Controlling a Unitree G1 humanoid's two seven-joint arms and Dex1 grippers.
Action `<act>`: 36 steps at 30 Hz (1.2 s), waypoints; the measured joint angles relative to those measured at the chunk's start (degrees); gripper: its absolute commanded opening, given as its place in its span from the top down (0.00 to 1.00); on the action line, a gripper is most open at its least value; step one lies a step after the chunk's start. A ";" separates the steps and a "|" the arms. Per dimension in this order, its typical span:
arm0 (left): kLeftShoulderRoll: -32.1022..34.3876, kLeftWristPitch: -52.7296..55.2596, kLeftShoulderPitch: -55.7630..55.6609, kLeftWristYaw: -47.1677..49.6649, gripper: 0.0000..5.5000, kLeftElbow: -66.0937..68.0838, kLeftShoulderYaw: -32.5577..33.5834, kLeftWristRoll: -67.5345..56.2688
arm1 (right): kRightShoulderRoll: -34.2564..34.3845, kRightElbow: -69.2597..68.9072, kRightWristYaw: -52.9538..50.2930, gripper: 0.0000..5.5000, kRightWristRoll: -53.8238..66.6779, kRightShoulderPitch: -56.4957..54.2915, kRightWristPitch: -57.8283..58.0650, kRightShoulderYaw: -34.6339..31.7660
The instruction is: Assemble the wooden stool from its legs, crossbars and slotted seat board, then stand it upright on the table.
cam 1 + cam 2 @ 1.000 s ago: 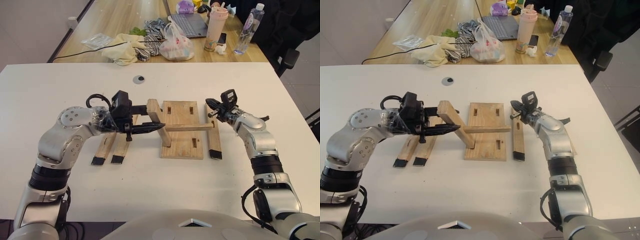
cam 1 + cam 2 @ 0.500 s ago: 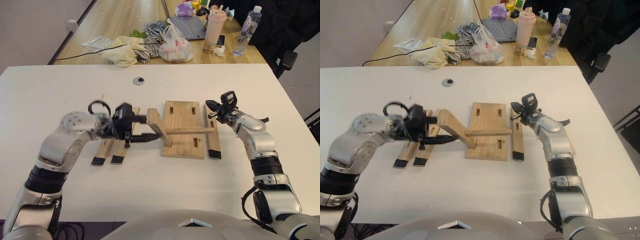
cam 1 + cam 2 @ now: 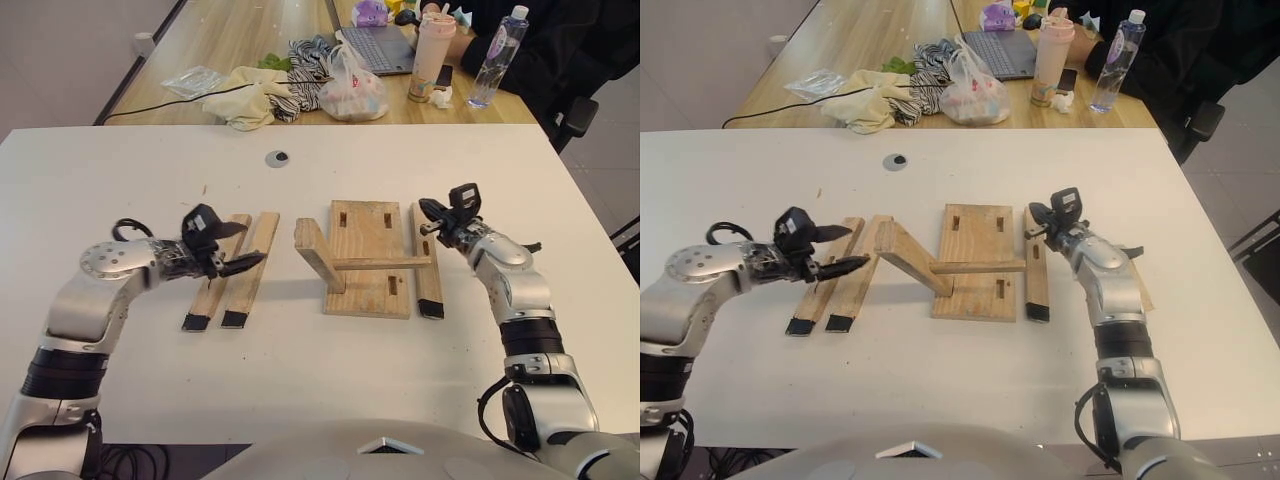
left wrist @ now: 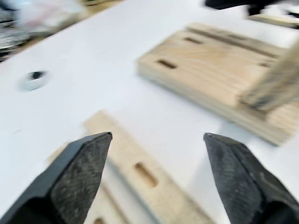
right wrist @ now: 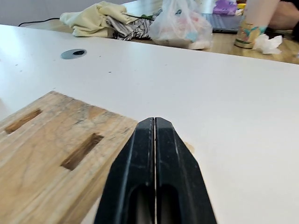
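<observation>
The left tool (image 3: 248, 264), fingers apart and empty, is held at left centre just above two loose legs (image 3: 246, 288). Their long axes run from lower left toward upper centre. One of them is judged the next pick, the left arm being much nearer. Right of them, a leg (image 3: 318, 255) joined to a crossbar (image 3: 385, 263) stands in a slot of the seat board (image 3: 365, 235) and could be knocked. The right tool (image 3: 428, 210), fingers together on nothing, is seen by the crossbar's right end, above another leg (image 3: 429, 285). Farther off, a disc (image 3: 278, 158) lies on the tabletop (image 3: 120, 180).

Left hand (image 4: 158, 136) spread, right (image 5: 154, 122) seemingly closed
</observation>
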 measured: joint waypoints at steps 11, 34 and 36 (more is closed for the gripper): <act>1.12 21.92 -0.77 6.71 0.33 2.55 1.86 -1.17 | 0.25 -2.71 -12.09 1.00 0.02 -0.65 -3.44 -7.51; 0.54 -7.14 -10.40 0.76 0.63 23.47 3.45 4.82 | -0.50 -4.21 -6.60 0.75 12.05 -12.43 -1.05 -12.74; -2.55 -10.51 -20.59 -3.92 0.64 23.53 5.80 -0.90 | -0.76 -3.23 3.73 0.69 19.05 -19.76 4.40 -11.97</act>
